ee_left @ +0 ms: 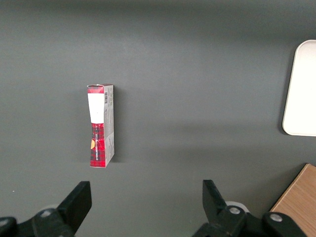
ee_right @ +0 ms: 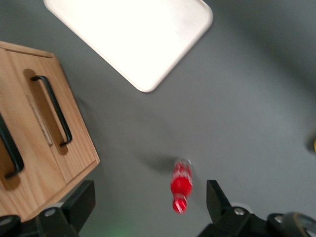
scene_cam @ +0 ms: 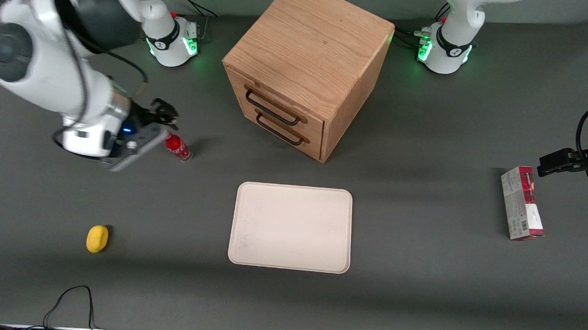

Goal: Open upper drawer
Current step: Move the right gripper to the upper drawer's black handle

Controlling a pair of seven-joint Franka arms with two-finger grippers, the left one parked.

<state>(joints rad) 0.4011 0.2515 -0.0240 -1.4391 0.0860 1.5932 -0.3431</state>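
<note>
The oak cabinet (scene_cam: 310, 50) stands at the back middle of the table, its two drawer fronts turned toward the working arm's end. The upper drawer (scene_cam: 277, 101) is pushed in flush, and its long black wire handle (scene_cam: 272, 108) (ee_right: 10, 148) lies just above the lower drawer's handle (scene_cam: 280, 130) (ee_right: 52, 111). My right gripper (scene_cam: 164, 115) (ee_right: 149, 197) hangs open in front of the drawers, well apart from them, with nothing held. A small red bottle (scene_cam: 178, 147) (ee_right: 181, 185) stands on the table beneath the spread fingers.
A cream tray (scene_cam: 292, 190) (ee_right: 133, 34) lies nearer the front camera than the cabinet. A yellow object (scene_cam: 97, 238) sits toward the working arm's end, near the front. A red-and-white box (scene_cam: 522, 202) (ee_left: 101, 126) lies toward the parked arm's end.
</note>
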